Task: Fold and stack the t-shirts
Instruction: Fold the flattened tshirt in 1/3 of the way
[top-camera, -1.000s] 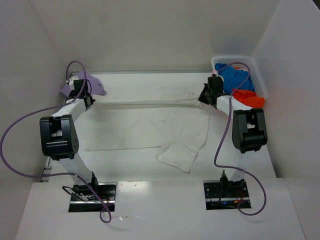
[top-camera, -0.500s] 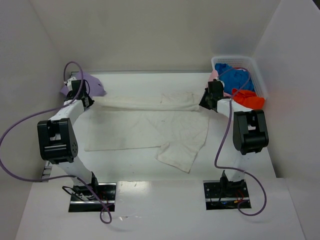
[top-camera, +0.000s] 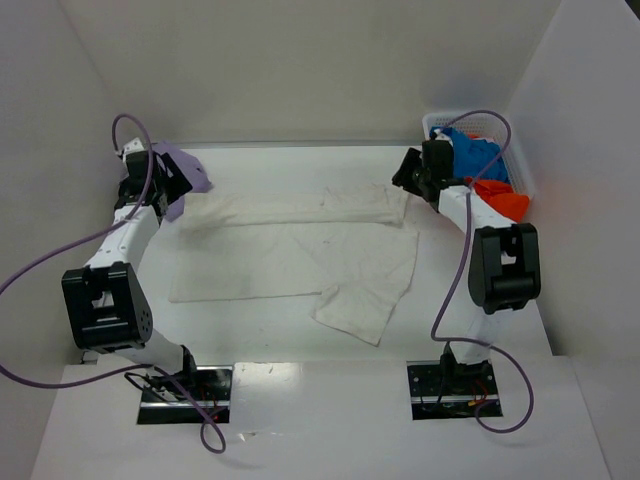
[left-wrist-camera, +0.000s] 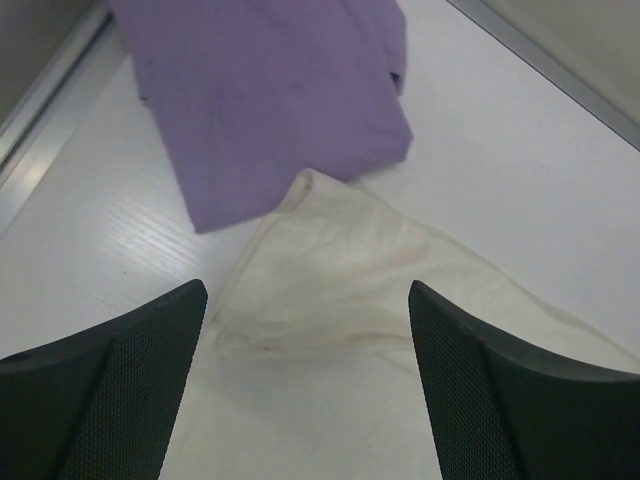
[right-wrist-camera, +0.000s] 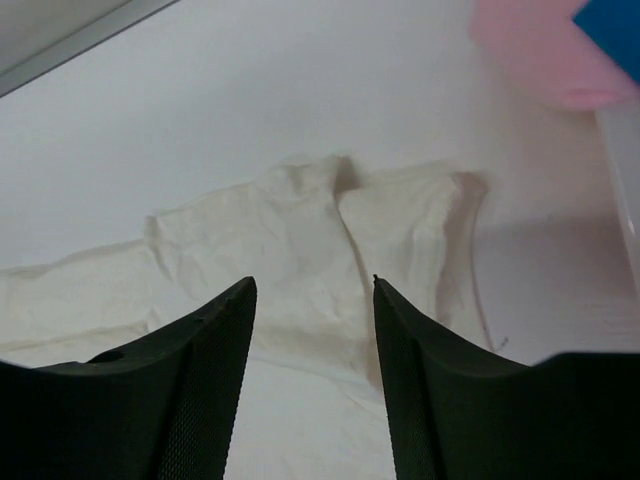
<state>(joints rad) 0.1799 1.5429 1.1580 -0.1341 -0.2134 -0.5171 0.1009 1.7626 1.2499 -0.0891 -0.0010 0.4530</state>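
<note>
Left gripper (left-wrist-camera: 305, 300) has its fingers spread wide and holds nothing. It hangs just above the left end of the off-white t-shirt (top-camera: 290, 260). Right gripper (right-wrist-camera: 312, 290) has its fingers partly apart and holds nothing too. It hangs above the right end of the same shirt. Both arms reach far out over the table (top-camera: 300, 165), with their wrists tipped down.

The off-white t-shirt lies flat in the middle of the table. Its far edge is folded over into a long band that runs from one gripper to the other. One sleeve sticks out at the near right.

The lavender t-shirt (left-wrist-camera: 270, 100) lies in the far left corner and touches the tip of the off-white one. At the far right, a white basket (top-camera: 518, 150) holds a blue t-shirt (top-camera: 470, 158) and an orange-red t-shirt (top-camera: 500, 202). A bit of pale pink t-shirt (right-wrist-camera: 540, 50) shows beside the blue one
</note>
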